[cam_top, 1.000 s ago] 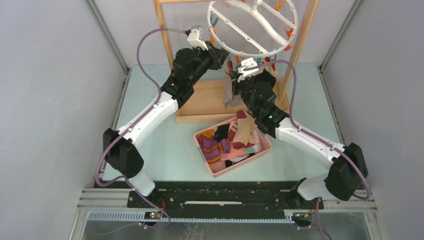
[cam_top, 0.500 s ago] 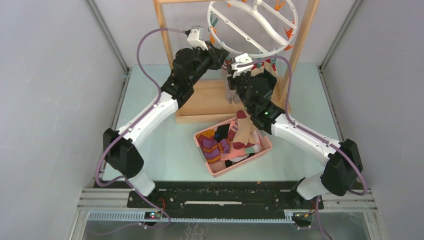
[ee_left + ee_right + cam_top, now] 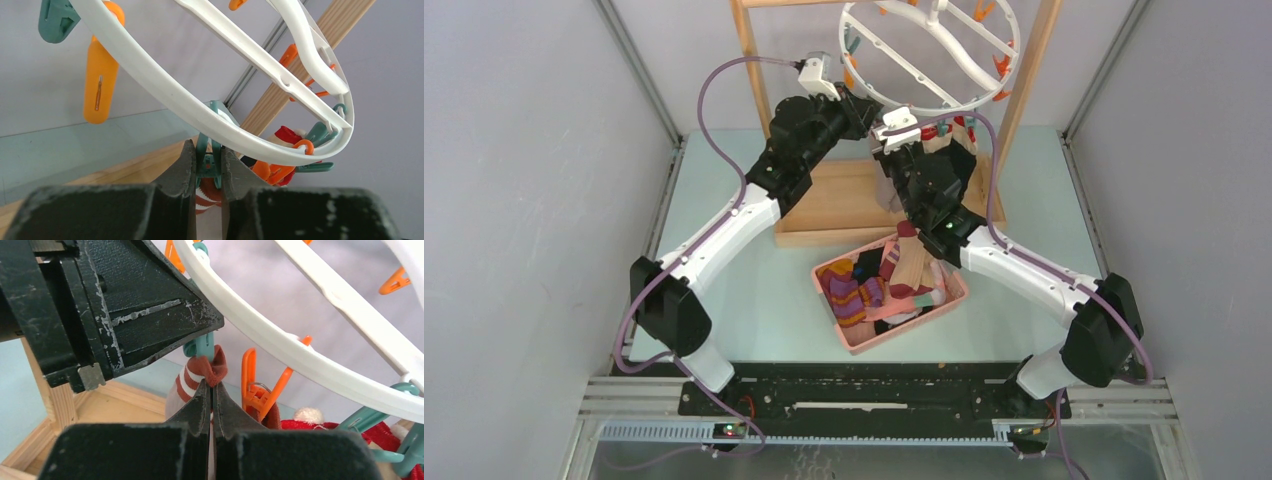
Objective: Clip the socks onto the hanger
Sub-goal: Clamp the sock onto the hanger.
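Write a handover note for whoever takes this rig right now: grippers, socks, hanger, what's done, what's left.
Left gripper: jaws squeezing a teal clip on the rim of the hanger.
Right gripper: shut on the maroon-white sock, its cuff raised to that clip.
Done: red fabric hangs from clips further along the rim.
Left: seat the cuff, release the clip, then clip the socks lying in the pink basket.

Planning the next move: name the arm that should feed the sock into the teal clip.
Right. The right jaws pinch the sock just under the clip; the left jaws squeeze that clip.
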You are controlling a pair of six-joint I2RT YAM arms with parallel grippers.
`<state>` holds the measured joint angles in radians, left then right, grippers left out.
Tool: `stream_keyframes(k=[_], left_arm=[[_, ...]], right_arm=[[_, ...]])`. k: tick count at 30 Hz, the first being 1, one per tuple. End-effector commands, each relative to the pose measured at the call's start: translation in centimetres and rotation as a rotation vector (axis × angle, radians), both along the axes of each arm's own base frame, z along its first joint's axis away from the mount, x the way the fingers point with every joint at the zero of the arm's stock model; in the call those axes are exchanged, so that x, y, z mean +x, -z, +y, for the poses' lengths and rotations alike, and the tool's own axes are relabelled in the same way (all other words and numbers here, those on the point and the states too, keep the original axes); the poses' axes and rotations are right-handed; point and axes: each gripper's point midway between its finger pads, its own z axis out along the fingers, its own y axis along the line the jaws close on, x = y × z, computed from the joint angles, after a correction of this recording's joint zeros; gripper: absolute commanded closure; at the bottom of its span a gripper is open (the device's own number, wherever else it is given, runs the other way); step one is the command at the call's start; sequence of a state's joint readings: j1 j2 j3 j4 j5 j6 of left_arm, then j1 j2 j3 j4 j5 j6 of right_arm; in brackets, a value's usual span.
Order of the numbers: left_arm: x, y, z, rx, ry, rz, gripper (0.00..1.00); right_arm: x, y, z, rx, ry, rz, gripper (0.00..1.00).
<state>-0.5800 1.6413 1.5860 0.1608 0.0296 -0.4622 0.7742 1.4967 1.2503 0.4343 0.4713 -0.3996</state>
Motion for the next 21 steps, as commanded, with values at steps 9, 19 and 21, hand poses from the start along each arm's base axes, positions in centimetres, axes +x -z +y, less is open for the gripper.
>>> stream_keyframes(k=[9, 19, 21], left_arm=[[-0.6, -5.1, 1.3, -0.064, -0.018, -0.078, 1.0], [-0.7, -5.5, 1.4, -0.084, -0.005, -0.072, 1.0], [-0.7, -5.5, 1.4, -0.086, -0.002, -0.07, 1.0]], right_arm=[[0.0, -2.6, -0.6, -0.078, 0.052, -0.096, 1.0], [0.6, -0.5, -1.5, -0.055, 0.031, -0.02, 1.0], [0.5, -0.1, -1.5, -0.001, -0.045, 0.01, 1.0]])
